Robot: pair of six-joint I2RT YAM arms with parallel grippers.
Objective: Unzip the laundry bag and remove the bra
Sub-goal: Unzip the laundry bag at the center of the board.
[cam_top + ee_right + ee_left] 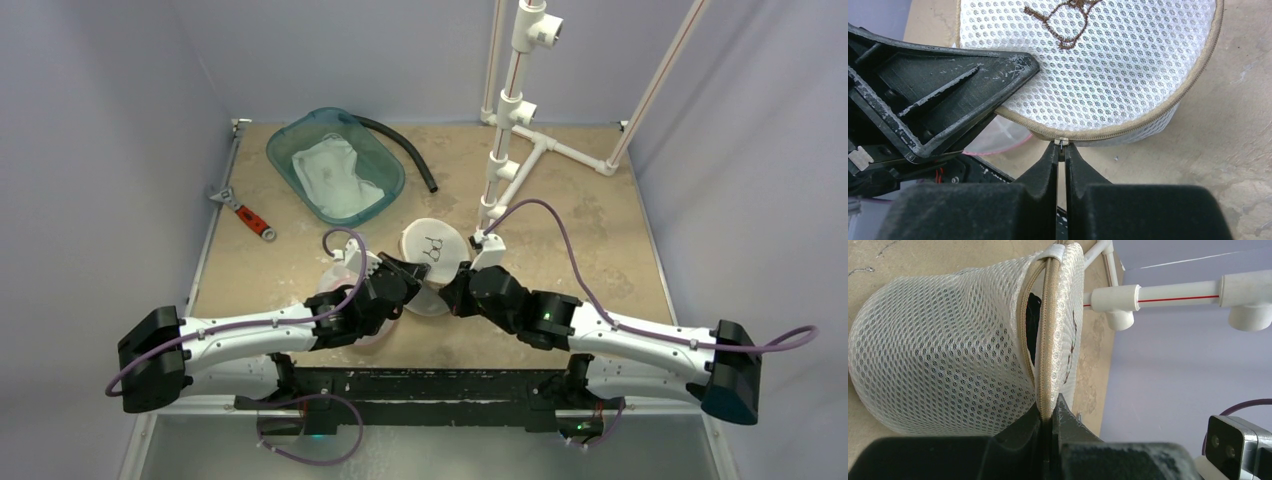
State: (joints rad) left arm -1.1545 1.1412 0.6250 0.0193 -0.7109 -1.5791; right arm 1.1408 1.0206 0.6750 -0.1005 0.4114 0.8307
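A white mesh, drum-shaped laundry bag point(433, 243) with tan zipper trim sits at the middle of the tan tabletop point(600, 230), towards the near edge, tipped so its round lid, stitched with a small brown design point(1063, 22), faces up and away. The zipper is partly parted, and in the left wrist view something dark point(1033, 315) shows through the gap; what it is cannot be told. The left gripper point(1049, 412) has its fingers pressed together on the tan zipper tape at the bag's rim. The right gripper point(1061, 150) meets the bag from the other side, fingers nearly touching and pinching the small metal zipper pull point(1062, 142). The two grippers crowd close together at the bag's near side, with a pale, pink-edged object point(998, 140) lying just beneath the left one. Behind the bag on the left is a teal plastic tub point(290, 150) holding white cloth, with a black curved hose point(405, 150) beside it and a red-handled wrench point(247, 213) near the left edge. A white plastic pipe frame point(520, 120) rises just behind the bag to the right. Open tabletop lies on the right side, bounded by pale lavender walls.
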